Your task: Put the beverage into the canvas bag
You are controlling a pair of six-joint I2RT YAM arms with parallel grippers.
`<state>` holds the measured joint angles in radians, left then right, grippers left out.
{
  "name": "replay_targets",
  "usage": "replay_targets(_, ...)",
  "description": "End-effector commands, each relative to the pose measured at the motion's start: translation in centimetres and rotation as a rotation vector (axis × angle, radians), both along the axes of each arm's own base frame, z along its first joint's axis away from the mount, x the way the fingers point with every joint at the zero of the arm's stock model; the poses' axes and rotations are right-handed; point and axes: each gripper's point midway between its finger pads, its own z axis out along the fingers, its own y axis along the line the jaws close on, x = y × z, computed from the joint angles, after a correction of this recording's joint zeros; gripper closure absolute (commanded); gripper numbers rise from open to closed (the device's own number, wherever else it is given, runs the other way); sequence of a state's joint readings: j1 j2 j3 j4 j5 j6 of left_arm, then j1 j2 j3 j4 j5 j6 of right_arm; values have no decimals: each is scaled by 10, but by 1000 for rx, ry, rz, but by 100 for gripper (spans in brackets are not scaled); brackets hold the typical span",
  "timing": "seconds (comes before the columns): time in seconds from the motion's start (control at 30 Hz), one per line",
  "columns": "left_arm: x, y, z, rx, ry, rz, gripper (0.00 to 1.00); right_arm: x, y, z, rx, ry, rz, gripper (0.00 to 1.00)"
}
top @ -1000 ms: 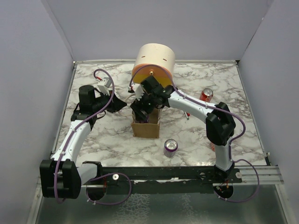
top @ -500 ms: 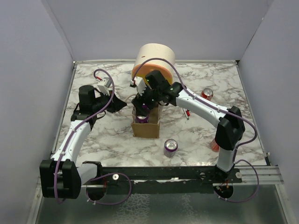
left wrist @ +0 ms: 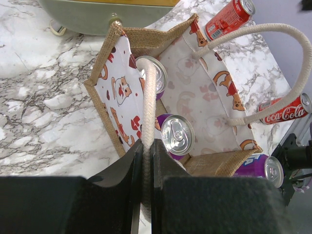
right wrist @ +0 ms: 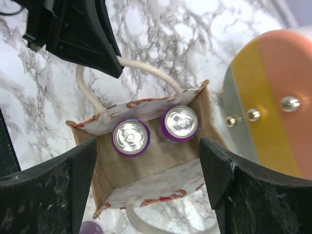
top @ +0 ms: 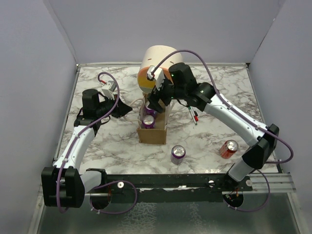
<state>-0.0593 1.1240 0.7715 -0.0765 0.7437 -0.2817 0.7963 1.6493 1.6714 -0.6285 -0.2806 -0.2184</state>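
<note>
The canvas bag stands open mid-table, tan outside with a cat print lining. Two purple beverage cans stand upright inside it, also seen in the left wrist view. My left gripper is shut on the bag's near cream cord handle and holds it to the left. My right gripper is open and empty, hovering above the bag's mouth. A third purple can stands on the table in front of the bag.
A large cream cylinder with orange-yellow fronts stands right behind the bag. A red cola can stands at the front right. Another red can stands further back right, hidden under my right arm in the top view.
My right gripper has risen up and back out of the bag, open, leaving a purple can inside. The right arm swung outward, uncovering the red can at front right. The left arm held still.
</note>
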Motion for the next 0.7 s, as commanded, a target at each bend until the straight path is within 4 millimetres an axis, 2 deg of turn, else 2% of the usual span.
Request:
replay_targets(0.0,-3,-4,5,-6,-26,-29,100,7,-27,60,48,-174,-48,15)
replay_targets(0.17,-3,-4,7,-7,-28,-28,100,28,-80,79,82,-203,-163,15)
replay_targets(0.33,-3,-4,8,-6,-30,-28,100,49,-143,80,112,-193,-312,15)
replay_targets(0.47,-3,-4,6,-8,-25,-28,100,67,-198,67,100,-167,-457,15)
replay_targets(0.67,-2,-4,7,-11,-22,-29,100,94,-274,23,69,-60,-635,14)
